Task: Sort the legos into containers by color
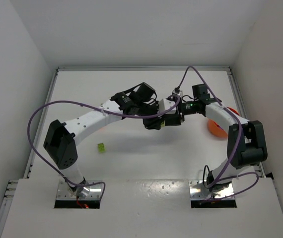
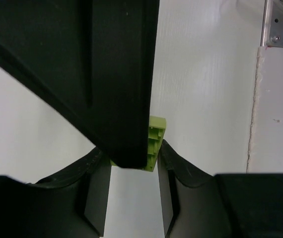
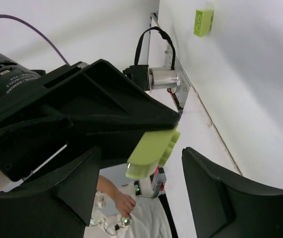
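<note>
A lime plate (image 2: 155, 141) is clamped mid-air in the left end effector (image 2: 134, 166) — the right end effector (image 3: 141, 153) is spread open around it. A lime brick (image 1: 101, 147) is seen unsorted on the counter (image 1: 131, 89); the orange tub (image 1: 215, 127) is half hidden.

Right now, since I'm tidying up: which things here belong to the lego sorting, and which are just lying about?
Job:
held lime green lego
loose lime green lego
orange tub

Lying about:
purple cables
metal base plates
</note>
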`<state>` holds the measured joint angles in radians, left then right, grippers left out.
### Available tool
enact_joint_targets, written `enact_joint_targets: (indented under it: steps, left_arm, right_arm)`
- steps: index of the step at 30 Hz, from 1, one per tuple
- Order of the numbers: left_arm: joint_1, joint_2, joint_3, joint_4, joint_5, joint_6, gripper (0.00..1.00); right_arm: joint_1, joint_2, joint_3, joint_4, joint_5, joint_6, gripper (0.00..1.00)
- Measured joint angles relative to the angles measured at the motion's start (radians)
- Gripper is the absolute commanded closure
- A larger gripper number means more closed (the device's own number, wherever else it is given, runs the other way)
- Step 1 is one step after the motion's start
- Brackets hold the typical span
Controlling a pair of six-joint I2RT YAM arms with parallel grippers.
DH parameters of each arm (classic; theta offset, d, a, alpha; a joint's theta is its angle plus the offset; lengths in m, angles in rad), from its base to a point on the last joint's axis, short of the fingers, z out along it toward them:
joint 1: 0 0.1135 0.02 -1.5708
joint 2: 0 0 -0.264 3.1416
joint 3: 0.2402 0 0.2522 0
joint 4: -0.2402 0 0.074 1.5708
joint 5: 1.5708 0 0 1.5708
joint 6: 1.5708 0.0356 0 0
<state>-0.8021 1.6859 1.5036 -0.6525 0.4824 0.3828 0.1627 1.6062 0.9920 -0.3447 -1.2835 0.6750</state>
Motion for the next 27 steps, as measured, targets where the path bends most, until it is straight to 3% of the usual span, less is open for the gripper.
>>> enact_joint_targets:
  steps: [5, 8, 11, 14, 19, 22, 27]
  left_arm:
    - [-0.010, 0.021, 0.009, 0.002, -0.003, 0.000, 0.82]
    - [-0.011, 0.028, 0.016, 0.001, -0.010, -0.001, 0.82]
    - [-0.011, 0.029, 0.023, -0.007, -0.024, -0.002, 0.82]
    - [-0.013, 0.032, 0.023, -0.010, -0.035, -0.002, 0.80]
    - [-0.018, 0.033, 0.023, -0.012, -0.055, -0.004, 0.49]
    - [-0.021, 0.033, 0.023, -0.008, -0.072, -0.010, 0.05]
    - [0.015, 0.021, 0.013, 0.006, -0.079, -0.042, 0.00]
  right_arm:
    - [0.014, 0.007, 0.000, 0.006, 0.013, 0.008, 0.44]
    - [0.016, 0.009, 0.000, 0.006, 0.044, 0.001, 0.65]
    - [0.015, 0.014, -0.001, -0.002, 0.062, -0.002, 0.71]
    - [0.016, 0.014, -0.001, -0.009, 0.076, -0.008, 0.87]
    - [0.011, 0.014, 0.000, -0.039, 0.083, -0.052, 1.00]
    - [0.004, 0.014, 0.013, -0.127, 0.132, -0.137, 1.00]
    - [-0.033, -0.005, 0.061, -0.281, 0.264, -0.289, 1.00]
